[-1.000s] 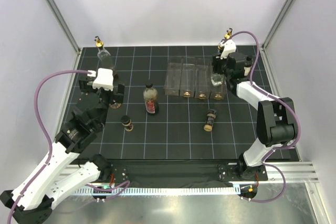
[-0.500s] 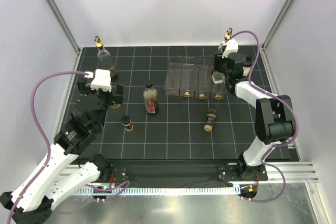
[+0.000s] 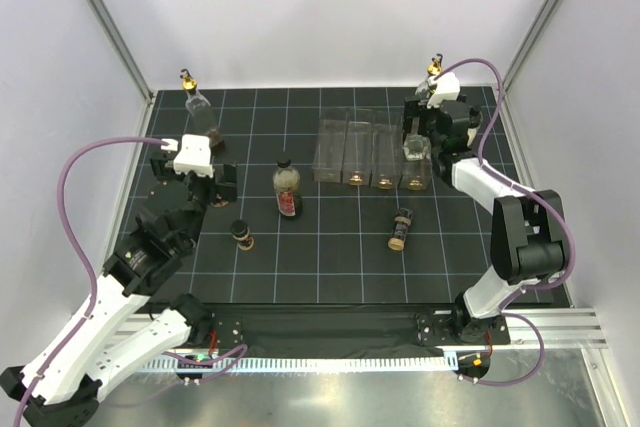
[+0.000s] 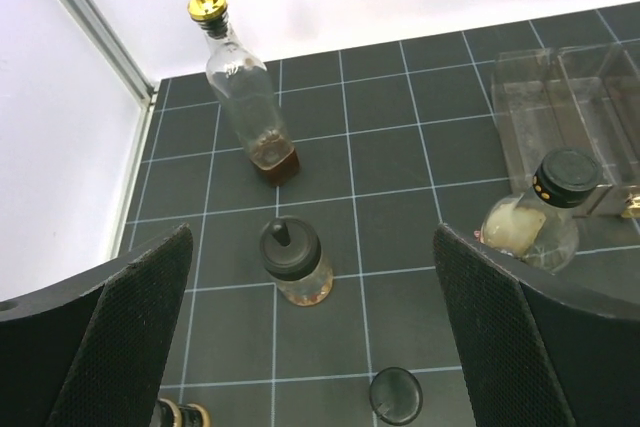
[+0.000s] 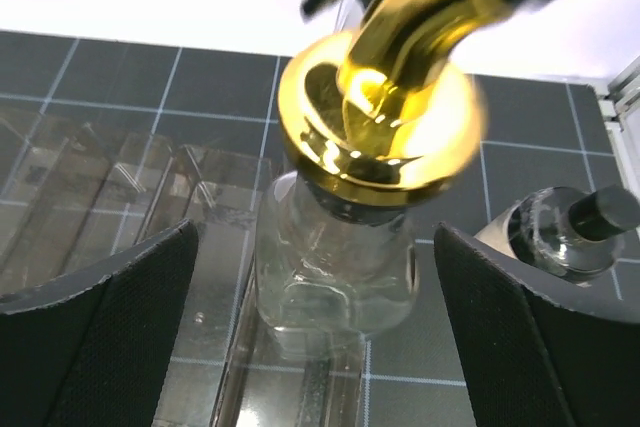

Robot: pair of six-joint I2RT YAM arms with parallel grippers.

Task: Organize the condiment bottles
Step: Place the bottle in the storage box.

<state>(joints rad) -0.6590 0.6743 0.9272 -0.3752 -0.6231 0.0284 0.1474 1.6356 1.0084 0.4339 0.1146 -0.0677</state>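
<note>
Your right claw (image 5: 320,337) stands wide around a gold-spouted bottle (image 5: 340,277) parked upright in the rack's (image 3: 345,152) right-end compartment. Your left claw (image 4: 310,337) gapes empty; the loose bottles (image 3: 287,190) on the surface (image 3: 340,257) await sorting.

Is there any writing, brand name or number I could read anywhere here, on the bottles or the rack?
No text here can be read.
Label of the red-labelled bottle: too small to read in the top view.
Yellow marks on the rim of a black cap: too blurred to read.
Gold pourer spout and clear rack: no lettering shows.
</note>
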